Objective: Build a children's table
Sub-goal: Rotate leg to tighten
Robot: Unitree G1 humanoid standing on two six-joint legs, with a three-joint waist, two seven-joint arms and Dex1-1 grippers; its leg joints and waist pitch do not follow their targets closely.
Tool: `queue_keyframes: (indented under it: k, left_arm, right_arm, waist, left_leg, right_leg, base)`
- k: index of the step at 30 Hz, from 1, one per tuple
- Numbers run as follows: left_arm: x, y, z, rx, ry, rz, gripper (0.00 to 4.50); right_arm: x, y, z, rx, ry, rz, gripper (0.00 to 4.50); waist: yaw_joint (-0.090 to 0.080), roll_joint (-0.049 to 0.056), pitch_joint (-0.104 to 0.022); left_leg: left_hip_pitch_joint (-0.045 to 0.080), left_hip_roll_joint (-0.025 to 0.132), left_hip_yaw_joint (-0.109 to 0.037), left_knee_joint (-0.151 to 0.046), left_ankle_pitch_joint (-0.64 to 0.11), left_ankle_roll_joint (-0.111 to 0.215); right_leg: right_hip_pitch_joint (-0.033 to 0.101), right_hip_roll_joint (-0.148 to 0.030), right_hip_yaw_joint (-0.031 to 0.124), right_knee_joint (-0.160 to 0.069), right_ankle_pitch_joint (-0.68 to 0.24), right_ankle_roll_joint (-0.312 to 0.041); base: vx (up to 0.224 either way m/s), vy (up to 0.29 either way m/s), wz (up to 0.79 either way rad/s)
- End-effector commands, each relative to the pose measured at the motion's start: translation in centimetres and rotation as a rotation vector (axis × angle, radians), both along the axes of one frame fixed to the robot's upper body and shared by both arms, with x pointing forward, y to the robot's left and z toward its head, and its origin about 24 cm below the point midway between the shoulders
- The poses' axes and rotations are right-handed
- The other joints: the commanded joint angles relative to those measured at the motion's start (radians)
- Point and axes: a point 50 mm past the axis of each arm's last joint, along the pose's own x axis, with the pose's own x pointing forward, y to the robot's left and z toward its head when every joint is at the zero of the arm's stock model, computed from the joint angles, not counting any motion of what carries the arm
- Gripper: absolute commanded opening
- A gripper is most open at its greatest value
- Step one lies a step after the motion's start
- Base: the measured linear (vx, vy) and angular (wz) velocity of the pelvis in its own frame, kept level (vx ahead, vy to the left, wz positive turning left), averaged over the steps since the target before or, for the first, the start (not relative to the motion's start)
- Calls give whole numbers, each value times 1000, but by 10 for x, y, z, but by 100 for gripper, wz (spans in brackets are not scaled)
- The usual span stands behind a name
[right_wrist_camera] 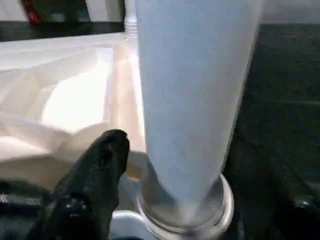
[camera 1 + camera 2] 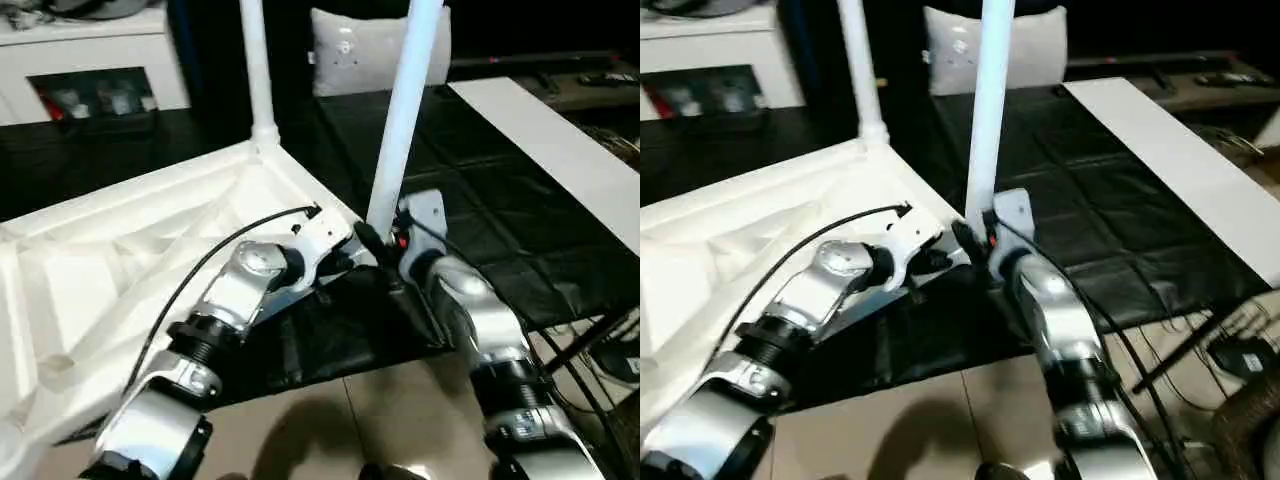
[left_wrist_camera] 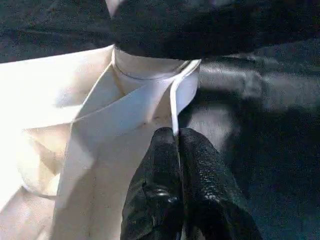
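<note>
The white tabletop point(image 2: 130, 250) lies upside down on a black mat, ribbed underside up. One white leg point(image 2: 258, 70) stands upright in the far corner socket. A second leg point(image 2: 405, 110) stands upright in the near right corner socket point(image 1: 185, 220). My left gripper point(image 3: 177, 137) is shut on the thin rim of the tabletop just beside that corner. My right gripper point(image 2: 383, 240) sits at the base of the second leg, open around it. One black finger point(image 1: 107, 150) stands slightly off the tube; the other finger is hidden behind it.
A white cabinet point(image 2: 90, 60) stands at the back left and a grey cushion point(image 2: 350, 55) at the back middle. A long white board point(image 2: 560, 150) lies on the mat point(image 2: 480, 230) to the right. Cables point(image 2: 600, 360) trail over the beige floor at the lower right.
</note>
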Motion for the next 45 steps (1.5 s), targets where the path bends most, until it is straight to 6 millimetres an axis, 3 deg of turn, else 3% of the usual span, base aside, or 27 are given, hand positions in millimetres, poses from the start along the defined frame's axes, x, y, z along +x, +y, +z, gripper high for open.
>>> queue_keyframes:
  k: [1,5,8,10,12,13,17,20,23,24,25,26,28,29,30,32,34,35,36,38,39,40,41,42,43,44,45]
  left_arm:
    - [8,6,20,34,-106,-78,0]
    - [12,14,24,90,-158,-163,0]
    - [12,12,31,108,-230,-268,0]
    - [12,12,31,113,-240,-280,0]
    - [19,13,33,105,-280,-220,0]
    - [21,13,33,81,-266,-194,0]
    - [16,12,34,-18,-216,-215,27]
    - [15,15,37,-73,-230,-209,64]
    - [13,21,39,-126,-223,-185,76]
    - [12,25,39,-147,-217,-164,76]
    - [10,30,40,-175,-220,-130,76]
    - [6,38,38,-213,-208,-46,76]
    - [1,45,36,-251,-201,55,76]
    - [-2,48,35,-274,-199,88,76]
    - [-7,51,34,-309,-197,136,76]
    - [-29,58,32,-434,-220,304,76]
    - [-42,62,30,-440,-236,367,76]
    - [-57,67,27,-407,-283,425,76]
    - [-57,67,27,-405,-286,427,76]
    - [-65,72,24,-413,-292,502,76]
    - [-69,75,23,-426,-290,562,76]
    - [-72,78,21,-413,-296,605,76]
    - [-74,81,19,-394,-301,628,76]
    - [-78,83,18,-364,-299,645,76]
    - [-79,83,18,-360,-299,646,76]
    - [-79,84,17,-349,-299,650,76]
    - [-82,84,18,-350,-282,672,76]
  right_arm:
    - [-10,-8,1,-21,-29,71,370]
    - [-25,-28,-1,-18,-8,176,408]
    - [-30,-56,0,-29,1,149,438]
    - [-31,-58,1,-31,2,146,445]
    - [-34,-72,2,-69,-19,100,448]
    - [-36,-75,2,-63,-7,86,448]
    - [-44,-67,1,-18,14,98,450]
    - [-48,-62,0,1,26,94,450]
    - [-52,-56,1,25,24,100,450]
    - [-54,-53,1,35,34,96,450]
    - [-56,-50,1,38,49,94,450]
    - [-59,-44,1,36,70,103,450]
    - [-62,-38,2,33,81,114,450]
    - [-63,-36,2,31,81,116,450]
    - [-65,-33,3,28,79,119,450]
    - [-73,-22,3,35,50,174,450]
    - [-76,-18,2,25,37,210,450]
    - [-78,-15,1,33,38,226,450]
    - [-78,-14,1,34,38,227,450]
    - [-79,-11,0,42,40,240,450]
    - [-79,-9,0,42,39,252,450]
    - [-78,-7,1,47,38,266,450]
    - [-78,-6,1,52,36,275,450]
    - [-77,-4,1,55,39,288,450]
    - [-77,-4,1,54,38,291,450]
    - [-77,-3,1,53,36,300,450]
    - [-75,-3,1,51,31,304,450]
  waist:
    - [9,-6,-81]
    - [18,-3,-78]
    - [22,-6,-80]
    - [25,-5,-81]
    - [30,-2,-82]
    - [37,-7,-85]
    - [47,-14,-88]
    - [50,-12,-89]
    - [48,-17,-81]
    - [49,-9,-80]
    - [46,-2,-77]
    - [43,-5,-76]
    - [31,-3,-72]
    - [27,7,-71]
    - [24,3,-70]
    - [17,4,-67]
    - [9,6,-68]
    - [-2,-3,-65]
    - [-3,3,-65]
    - [-11,8,-55]
    - [-20,2,-50]
    - [-25,-1,-37]
    - [25,53,-36]
    - [4,18,-30]
    - [15,4,-35]
    - [1,-42,-18]
    - [-29,-30,1]
  left_leg:
    - [-1,-11,20,-60,-130,89]
    - [2,-17,19,-62,-192,75]
    - [-1,-15,16,-61,-192,70]
    - [-1,-13,16,-61,-187,69]
    - [1,-14,18,-58,-178,69]
    - [0,-13,18,-58,-167,70]
    - [-6,-13,18,-58,-126,85]
    - [-7,-7,16,-59,-100,87]
    - [-4,-9,19,-62,-147,76]
    - [-2,-7,18,-64,-152,71]
    - [-1,-8,18,-64,-169,64]
    - [-4,-5,17,-67,-170,58]
    - [2,-15,21,-63,-214,47]
    - [3,-15,19,-62,-234,38]
    - [5,-20,21,-59,-241,38]
    - [7,-18,20,-59,-268,35]
    - [13,-3,14,-65,-298,39]
    - [15,-3,9,-69,-336,46]
    - [15,-1,6,-73,-341,47]
    - [28,-4,5,-72,-396,50]
    - [41,-4,0,-71,-469,40]
    - [8,-3,-37,-97,-588,35]
    - [-72,39,-64,-181,-808,24]
    - [-81,30,-79,-180,-849,47]
    - [-51,-18,-48,-148,-778,79]
    - [31,-67,-26,-12,-646,55]
    - [85,-109,-30,244,-283,62]
  right_leg:
    - [91,-31,52,-73,-343,-96]
    - [89,-25,46,-92,-433,-38]
    - [89,-27,46,-90,-438,-33]
    - [87,-29,48,-87,-428,-48]
    - [84,-27,49,-87,-419,-51]
    - [86,-27,50,-81,-401,-55]
    - [90,-30,53,-72,-361,-73]
    - [91,-35,56,-63,-317,-98]
    - [89,-34,54,-72,-372,-91]
    - [88,-36,54,-71,-386,-89]
    - [88,-34,52,-77,-416,-76]
    - [92,-35,52,-78,-420,-72]
    - [83,-28,43,-95,-508,-27]
    - [82,-28,37,-102,-541,-8]
    - [77,-24,32,-112,-564,8]
    - [74,-23,25,-119,-590,24]
    - [75,-27,21,-118,-577,12]
    - [78,-22,15,-130,-582,29]
    - [80,-22,14,-127,-572,29]
    - [71,-17,5,-145,-613,50]
    - [76,-16,-11,-156,-668,74]
    - [123,-26,-63,-143,-717,102]
    - [204,-6,15,81,-547,43]
    - [199,-5,58,124,-422,23]
    - [187,-1,94,136,-628,12]
    - [86,-49,60,-48,-1044,37]
    - [35,-155,31,-173,-1368,-39]
  base:
    - [0,0,0]
    - [0,0,0]
    - [0,0,0]
    - [0,0,0]
    - [0,0,0]
    - [0,0,0]
    - [0,0,0]
    - [0,0,0]
    - [0,0,0]
    - [0,0,0]
    - [0,0,0]
    - [0,0,0]
    - [0,0,0]
    - [0,0,0]
    - [0,0,0]
    - [0,0,0]
    - [0,0,0]
    - [0,0,0]
    - [0,0,0]
    - [0,0,0]
    - [0,0,0]
    - [-50,-12,21]
    - [-50,-12,21]
    - [-47,-45,48]
    - [85,-53,70]
    - [85,-53,70]
    - [210,-15,69]
